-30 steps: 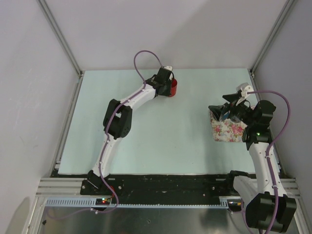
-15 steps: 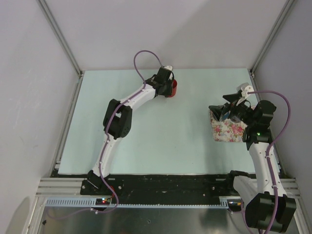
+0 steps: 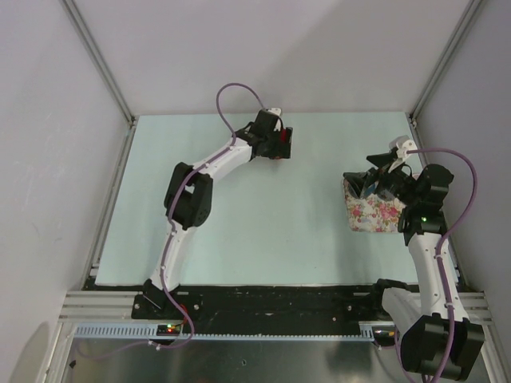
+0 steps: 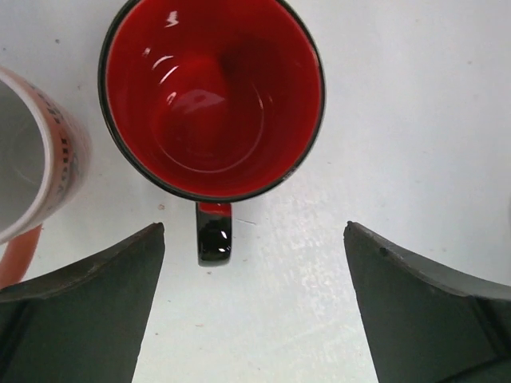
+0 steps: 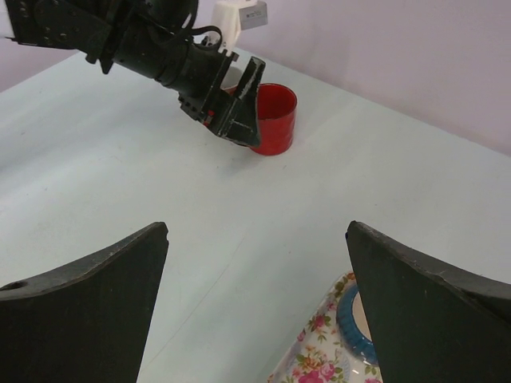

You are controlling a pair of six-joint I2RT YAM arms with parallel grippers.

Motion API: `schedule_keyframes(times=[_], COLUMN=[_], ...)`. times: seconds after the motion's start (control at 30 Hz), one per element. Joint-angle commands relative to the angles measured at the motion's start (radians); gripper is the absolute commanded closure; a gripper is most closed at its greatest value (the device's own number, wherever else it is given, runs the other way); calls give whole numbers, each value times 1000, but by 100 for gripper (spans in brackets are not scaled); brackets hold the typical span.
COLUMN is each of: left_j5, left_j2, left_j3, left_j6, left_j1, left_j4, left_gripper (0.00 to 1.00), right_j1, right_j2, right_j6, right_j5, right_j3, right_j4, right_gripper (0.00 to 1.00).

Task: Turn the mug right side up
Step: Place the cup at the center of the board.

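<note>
The red mug with a black rim stands upright on the table, mouth up, its black handle pointing toward my left gripper. That gripper is open, its fingers wide apart on either side of the handle and touching nothing. From above, the left gripper hovers over the mug at the table's far middle. In the right wrist view the mug shows behind the left gripper. My right gripper is open and empty, at the right side above a floral tray.
A white mug with an orange handle sits right next to the red one on its left. A floral tray holding a blue mug lies at the right. Grey walls and metal frame posts surround the pale green table.
The left gripper has opened and let go of the red mug, which now stands on the table. The right arm has not moved.
</note>
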Motion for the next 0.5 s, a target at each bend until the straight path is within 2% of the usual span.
schedule_keyframes(times=[0.0, 0.23, 0.47], left_j5=[106, 270, 284], left_j2=[-122, -187, -290], left_j3=[-15, -31, -96], left_j6=[-21, -17, 13], left_j1=[5, 0, -6], left_j4=[27, 32, 33], left_gripper=[1, 0, 0], right_j1=[-24, -70, -72], right_j2=[-6, -16, 28], right_j6=[-11, -8, -128], right_j5=[8, 13, 50], right_j3=[-4, 42, 153], right_j4=[46, -6, -271], right_gripper=[1, 1, 1])
